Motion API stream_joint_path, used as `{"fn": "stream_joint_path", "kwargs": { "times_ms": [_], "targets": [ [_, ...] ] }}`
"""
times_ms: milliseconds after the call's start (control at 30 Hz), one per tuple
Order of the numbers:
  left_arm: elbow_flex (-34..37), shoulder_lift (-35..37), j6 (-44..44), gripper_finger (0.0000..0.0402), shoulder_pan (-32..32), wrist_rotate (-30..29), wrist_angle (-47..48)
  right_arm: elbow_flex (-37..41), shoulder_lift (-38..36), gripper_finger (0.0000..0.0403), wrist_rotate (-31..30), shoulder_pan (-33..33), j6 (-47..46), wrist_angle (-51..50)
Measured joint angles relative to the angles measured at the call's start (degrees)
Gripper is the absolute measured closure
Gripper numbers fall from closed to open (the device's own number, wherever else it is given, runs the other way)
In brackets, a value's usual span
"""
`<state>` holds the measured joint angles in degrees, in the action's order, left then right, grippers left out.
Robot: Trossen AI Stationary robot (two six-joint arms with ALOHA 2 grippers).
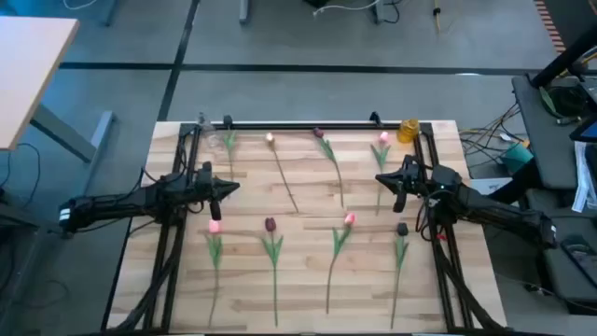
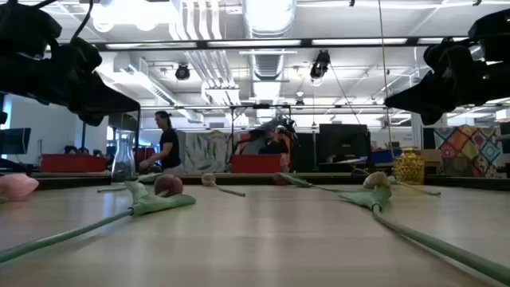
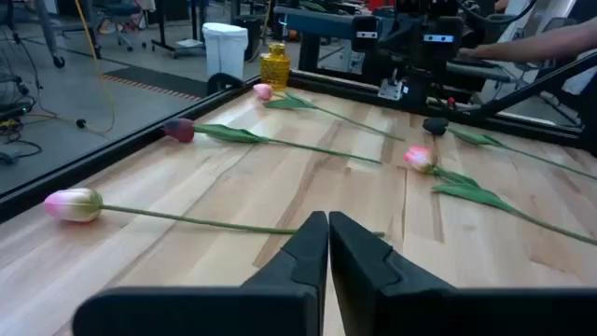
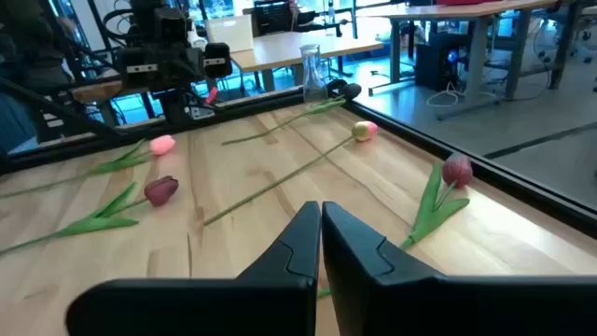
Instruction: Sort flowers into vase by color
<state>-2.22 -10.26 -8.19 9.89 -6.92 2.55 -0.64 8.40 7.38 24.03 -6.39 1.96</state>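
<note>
Several artificial tulips lie flat on the wooden table (image 1: 308, 280) in two rows. In the far row a pale head (image 1: 270, 138), a maroon head (image 1: 318, 133) and a pink head (image 1: 383, 138) show. The near row has pink heads (image 1: 214, 226) (image 1: 350, 219), a maroon head (image 1: 270, 224) and a dark one (image 1: 402, 228). A clear vase (image 4: 312, 67) stands at the far left corner and a yellow vase (image 1: 408, 130) at the far right. My left gripper (image 1: 233, 189) hovers shut over the left side. My right gripper (image 1: 384, 180) hovers shut over the right side. Neither touches a flower.
A black frame rail (image 1: 308, 124) runs along the table's far edge, and black struts (image 1: 168, 252) (image 1: 448, 261) run down both sides. A person (image 2: 167, 143) stands in the room beyond the table. Bare wood lies between the two rows of flowers.
</note>
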Motion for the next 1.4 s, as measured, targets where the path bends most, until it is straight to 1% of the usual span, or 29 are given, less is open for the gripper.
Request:
{"fn": "stream_joint_path", "kwargs": {
  "times_ms": [1267, 1367, 1400],
  "targets": [
    [0.0, 0.0, 0.1, 0.0402, 0.0, 0.0, -0.1, 0.0, 0.0, 0.0394, 0.0, 0.0, 0.0, 0.0],
    [0.3, 0.0, -0.5, 0.0402, 0.0, 0.0, -2.4, 0.0, 0.0, 0.0394, 0.0, 0.0, 0.0, 0.0],
    [0.3, 0.0, -2.8, 0.0402, 0.0, 0.0, -4.5, 0.0, 0.0, 0.0394, 0.0, 0.0, 0.0, 0.0]
  ]
}}
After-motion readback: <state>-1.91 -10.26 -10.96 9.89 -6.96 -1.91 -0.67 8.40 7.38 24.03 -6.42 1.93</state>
